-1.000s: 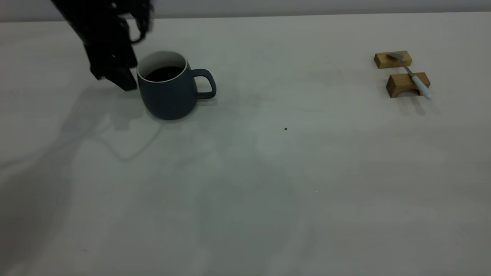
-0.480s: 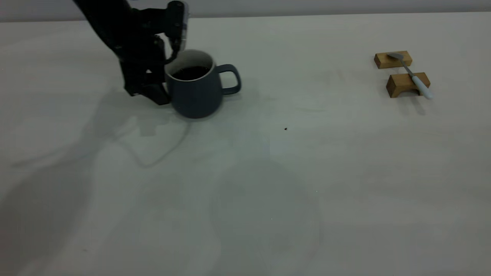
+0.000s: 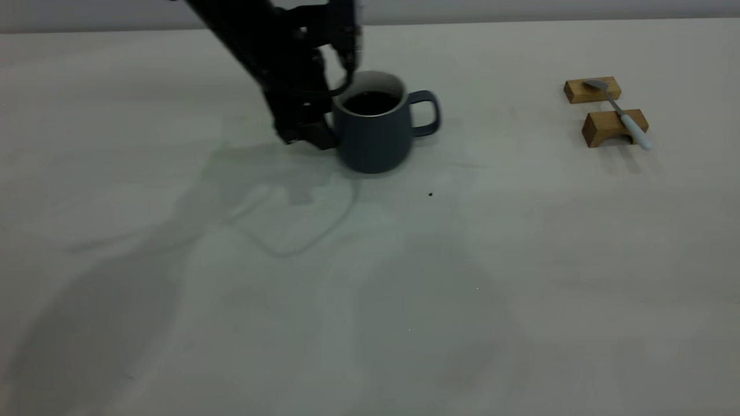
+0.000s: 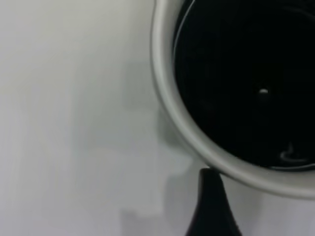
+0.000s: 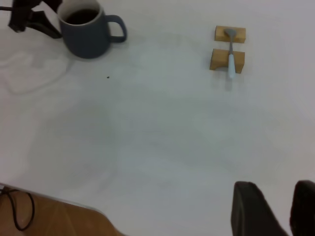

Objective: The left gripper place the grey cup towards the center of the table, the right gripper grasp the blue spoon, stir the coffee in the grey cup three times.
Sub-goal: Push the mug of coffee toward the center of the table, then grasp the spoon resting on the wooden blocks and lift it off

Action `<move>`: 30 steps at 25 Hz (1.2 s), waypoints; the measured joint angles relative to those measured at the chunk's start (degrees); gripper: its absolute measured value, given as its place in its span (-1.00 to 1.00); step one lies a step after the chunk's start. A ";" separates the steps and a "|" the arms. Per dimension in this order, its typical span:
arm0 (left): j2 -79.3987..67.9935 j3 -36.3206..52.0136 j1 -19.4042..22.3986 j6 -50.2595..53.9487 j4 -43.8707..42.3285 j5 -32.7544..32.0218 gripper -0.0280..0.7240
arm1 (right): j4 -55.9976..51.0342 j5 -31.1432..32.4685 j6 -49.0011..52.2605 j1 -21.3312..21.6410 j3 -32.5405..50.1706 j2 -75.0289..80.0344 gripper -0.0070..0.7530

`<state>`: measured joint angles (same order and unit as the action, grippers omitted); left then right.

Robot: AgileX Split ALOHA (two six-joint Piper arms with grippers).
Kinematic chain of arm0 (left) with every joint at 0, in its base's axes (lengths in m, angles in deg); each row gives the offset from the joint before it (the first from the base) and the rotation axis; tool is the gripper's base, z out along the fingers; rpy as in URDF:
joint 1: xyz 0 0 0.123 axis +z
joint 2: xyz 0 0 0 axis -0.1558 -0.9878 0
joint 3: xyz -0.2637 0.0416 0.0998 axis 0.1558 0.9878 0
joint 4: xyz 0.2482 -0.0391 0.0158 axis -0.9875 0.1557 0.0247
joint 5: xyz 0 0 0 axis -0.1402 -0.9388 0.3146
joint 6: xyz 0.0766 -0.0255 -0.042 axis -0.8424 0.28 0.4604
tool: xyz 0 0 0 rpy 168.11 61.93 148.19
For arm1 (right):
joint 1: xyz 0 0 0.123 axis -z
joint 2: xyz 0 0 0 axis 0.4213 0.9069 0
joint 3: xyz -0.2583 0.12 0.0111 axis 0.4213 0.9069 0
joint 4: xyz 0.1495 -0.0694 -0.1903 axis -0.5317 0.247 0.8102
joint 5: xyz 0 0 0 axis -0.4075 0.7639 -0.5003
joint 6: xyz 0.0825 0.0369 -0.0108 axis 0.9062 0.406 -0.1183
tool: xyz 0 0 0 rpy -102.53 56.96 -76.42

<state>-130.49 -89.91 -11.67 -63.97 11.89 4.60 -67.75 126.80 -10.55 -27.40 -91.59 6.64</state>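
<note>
One gripper at work: left gripper point(image 3: 325, 124) at grey cup point(image 3: 374, 138).
Open jaws pushing against cup's 9 o'clock wall, coffee point(image 3: 370, 102) inside; right gripper point(image 5: 275, 206) parted, holding nothing.

No readable text, labels, brands or numbers in any view. Nothing printed on any object or surface shown.

The left arm point(image 3: 254, 40) is black and matte, with a thin black cable looped beside it. Its fingers point(image 4: 211, 206) are black and pointed. The right fingers point(image 5: 253, 209) are black with rounded tips.
</note>
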 joint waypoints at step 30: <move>27.92 -5.28 -0.66 65.22 -28.02 -39.53 0.63 | 0.00 0.00 0.00 0.00 0.00 0.00 -0.35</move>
<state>-102.57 -95.19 -12.33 1.25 -16.13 -34.92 -67.75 126.80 -10.55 -27.40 -91.59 6.64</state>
